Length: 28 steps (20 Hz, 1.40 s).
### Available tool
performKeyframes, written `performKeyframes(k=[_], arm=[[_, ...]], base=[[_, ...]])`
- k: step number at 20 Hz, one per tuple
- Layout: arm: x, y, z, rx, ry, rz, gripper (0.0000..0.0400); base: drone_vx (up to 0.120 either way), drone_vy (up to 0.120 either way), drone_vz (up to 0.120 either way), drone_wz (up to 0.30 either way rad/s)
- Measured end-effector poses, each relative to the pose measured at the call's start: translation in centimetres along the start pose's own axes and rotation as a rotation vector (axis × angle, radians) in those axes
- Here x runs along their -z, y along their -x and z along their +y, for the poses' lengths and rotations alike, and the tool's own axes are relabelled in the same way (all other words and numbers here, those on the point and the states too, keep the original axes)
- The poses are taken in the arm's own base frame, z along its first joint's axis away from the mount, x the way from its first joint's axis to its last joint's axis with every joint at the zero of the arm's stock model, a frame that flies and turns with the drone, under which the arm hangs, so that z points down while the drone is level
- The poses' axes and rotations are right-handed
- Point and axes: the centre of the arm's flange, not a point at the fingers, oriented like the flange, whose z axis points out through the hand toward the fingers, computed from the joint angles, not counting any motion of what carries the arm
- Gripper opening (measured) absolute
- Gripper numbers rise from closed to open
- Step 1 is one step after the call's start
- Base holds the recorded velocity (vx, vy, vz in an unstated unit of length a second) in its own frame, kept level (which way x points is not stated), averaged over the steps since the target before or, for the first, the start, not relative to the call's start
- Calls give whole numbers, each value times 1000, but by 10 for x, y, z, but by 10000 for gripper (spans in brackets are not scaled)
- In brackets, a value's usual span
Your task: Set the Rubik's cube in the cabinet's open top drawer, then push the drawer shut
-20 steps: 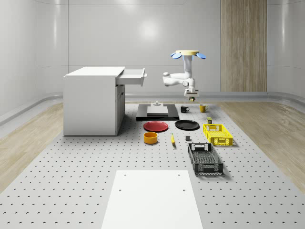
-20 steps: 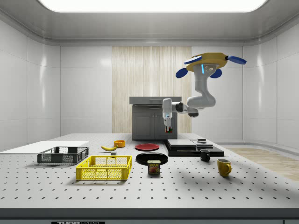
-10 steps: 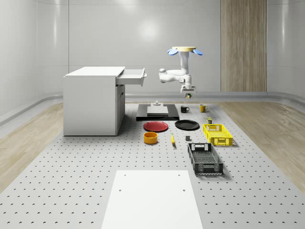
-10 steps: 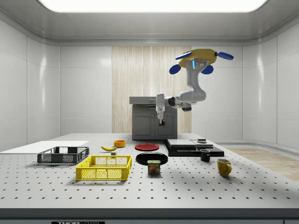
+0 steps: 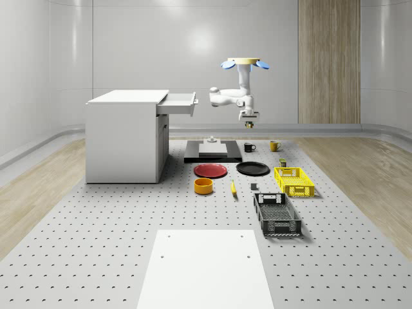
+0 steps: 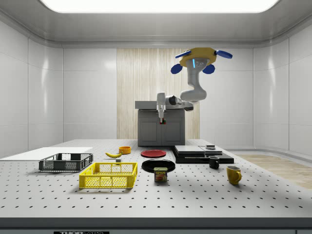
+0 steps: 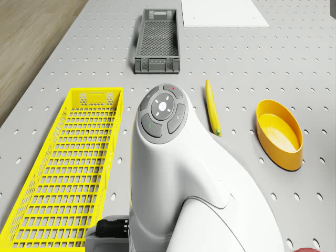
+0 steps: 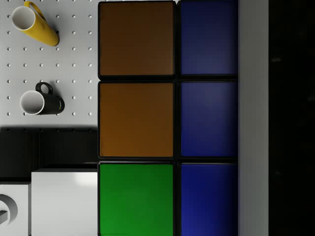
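The Rubik's cube (image 5: 248,125) is a small dark speck clamped in the gripper (image 5: 248,123), high in the air to the right of the cabinet (image 5: 125,135) in the whole-scene view. The drone (image 5: 243,63) hovers above the bench (image 5: 96,232), over its far part, at a height above the cabinet top. The arm hangs from it and bends toward the open top drawer (image 5: 179,102), which juts from the cabinet's right side. Gripper and cube are well apart from the drawer, above the black mug (image 5: 249,147).

In the side view the drone (image 6: 201,57) hovers in front of the cabinet (image 6: 161,122), and the gripper (image 6: 161,119) points straight down with the cube (image 6: 162,121) showing as a red-and-dark speck at its tip, level with the cabinet's upper part.

In the drone view the arm's white body fills the middle. Below it lie the yellow crate (image 7: 68,163), the grey crate (image 7: 157,41), the banana (image 7: 212,106) and the yellow bowl (image 7: 279,133).

In the wrist view the cube (image 8: 167,118) sits right before the lens, with brown, blue and green squares. Beside it, far below, are the yellow mug (image 8: 34,23) and the black mug (image 8: 40,101).
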Motion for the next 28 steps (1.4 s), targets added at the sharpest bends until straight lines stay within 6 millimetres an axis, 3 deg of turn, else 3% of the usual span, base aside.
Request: performKeyframes(k=[28], arm=[[0,0,0,0,0,0,325]], base=[[111,-120,120,0]])
